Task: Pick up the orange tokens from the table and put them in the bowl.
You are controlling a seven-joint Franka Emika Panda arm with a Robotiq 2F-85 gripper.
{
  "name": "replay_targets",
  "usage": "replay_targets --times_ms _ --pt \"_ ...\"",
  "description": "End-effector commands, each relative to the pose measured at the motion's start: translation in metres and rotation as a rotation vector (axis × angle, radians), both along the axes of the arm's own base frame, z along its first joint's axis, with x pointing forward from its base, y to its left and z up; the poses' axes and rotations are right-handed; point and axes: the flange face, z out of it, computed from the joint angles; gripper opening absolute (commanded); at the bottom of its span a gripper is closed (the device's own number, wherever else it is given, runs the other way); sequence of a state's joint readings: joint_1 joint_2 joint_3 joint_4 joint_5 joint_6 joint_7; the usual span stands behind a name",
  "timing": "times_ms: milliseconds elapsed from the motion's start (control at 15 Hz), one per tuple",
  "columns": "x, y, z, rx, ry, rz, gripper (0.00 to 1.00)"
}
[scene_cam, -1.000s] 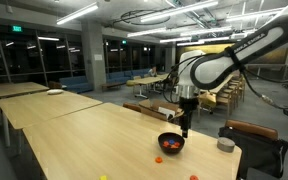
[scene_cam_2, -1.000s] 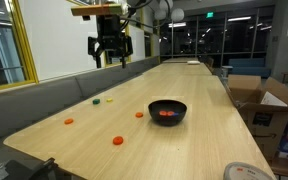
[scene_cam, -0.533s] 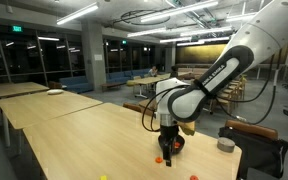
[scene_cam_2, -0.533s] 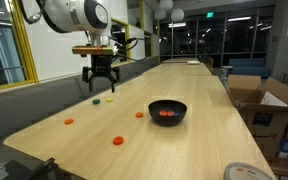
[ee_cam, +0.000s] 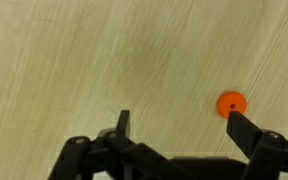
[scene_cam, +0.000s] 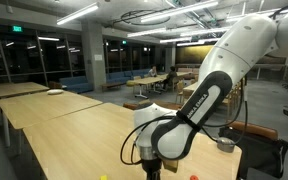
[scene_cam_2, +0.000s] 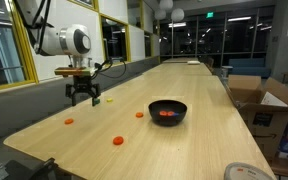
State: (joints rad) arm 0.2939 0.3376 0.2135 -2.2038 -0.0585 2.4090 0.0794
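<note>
Three orange tokens [scene_cam_2: 118,141], tiny, flat and bright, lie on the pale light-wood table [scene_cam_2: 214,135] between seven and nine o'clock of the glossy black bowl [scene_cam_2: 179,118]. The bowl holds more orange. The gripper [scene_cam_2: 83,99] hangs spread above the table, one token [ee_cam: 230,104] beside a fingertip [ee_cam: 246,128]. Strip lights [scene_cam: 79,14] and dark windows surround.
</note>
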Motion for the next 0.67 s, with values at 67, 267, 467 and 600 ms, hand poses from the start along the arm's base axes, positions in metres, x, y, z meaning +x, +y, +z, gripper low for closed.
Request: replay_targets --times_ms 67,267,467,600 --pt "0.002 0.054 -0.034 0.007 -0.027 -0.008 1.00" --pt "-0.001 0.069 -0.046 0.028 -0.066 -0.040 1.00" --pt "-0.001 0.073 -0.048 0.050 -0.134 -0.089 1.00" --pt "-0.002 0.074 -0.048 0.049 -0.184 -0.112 1.00"
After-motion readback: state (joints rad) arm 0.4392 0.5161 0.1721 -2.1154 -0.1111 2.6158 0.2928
